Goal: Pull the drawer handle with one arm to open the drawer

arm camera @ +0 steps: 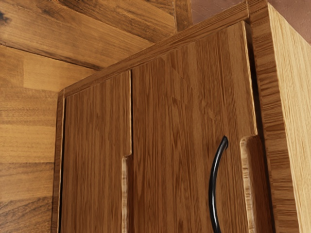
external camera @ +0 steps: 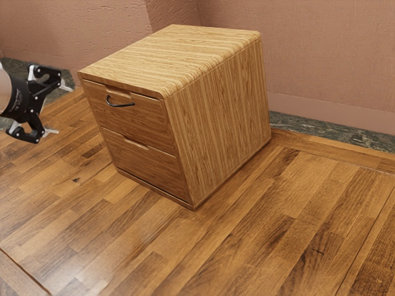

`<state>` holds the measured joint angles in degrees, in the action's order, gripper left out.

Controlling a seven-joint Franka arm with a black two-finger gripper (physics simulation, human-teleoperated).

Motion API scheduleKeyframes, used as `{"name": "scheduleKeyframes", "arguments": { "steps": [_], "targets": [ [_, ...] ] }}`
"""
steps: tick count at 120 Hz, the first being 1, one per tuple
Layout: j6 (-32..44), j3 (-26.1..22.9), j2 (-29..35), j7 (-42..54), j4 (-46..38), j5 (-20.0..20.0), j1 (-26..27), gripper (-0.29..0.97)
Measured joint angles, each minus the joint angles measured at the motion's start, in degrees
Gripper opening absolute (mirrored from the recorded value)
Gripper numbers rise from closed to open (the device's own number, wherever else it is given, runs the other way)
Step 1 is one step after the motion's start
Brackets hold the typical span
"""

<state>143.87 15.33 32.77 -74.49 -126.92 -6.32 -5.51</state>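
Plank floor [external camera: 259, 234] supports the cabinet [external camera: 216, 117], and I hold the gripper [external camera: 49, 105], fingers apart, well clear of its closed top drawer's [external camera: 145, 120] handle [external camera: 118, 103].

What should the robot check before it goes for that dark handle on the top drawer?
1. Gripper open and holding nothing: ok, its fingers stand apart.
2. Handle in sight: ok, the wrist view shows it on the top drawer.
3. Way to the handle free: ok, nothing but wooden floor lies between the two.
4. Top drawer shut, so there is something to pull: ok, its front sits flush with the cabinet.
5. Fingers around the handle: not ok, the gripper hangs well off to the exterior view's left of it.
6. Fingers lined up with the handle: cannot tell.
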Motion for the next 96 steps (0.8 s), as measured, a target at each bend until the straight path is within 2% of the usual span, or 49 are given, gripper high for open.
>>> {"name": "scheduleKeyframes", "arguments": {
  "steps": [25,96],
  "targets": [
    [3.45,0.78,-4.33,-2.39,-0.04,0.04,-0.03,0.68],
    [9.93,0.7,-10.71,-6.02,0.91,0.33,0.62,0.68]
  ]
}}
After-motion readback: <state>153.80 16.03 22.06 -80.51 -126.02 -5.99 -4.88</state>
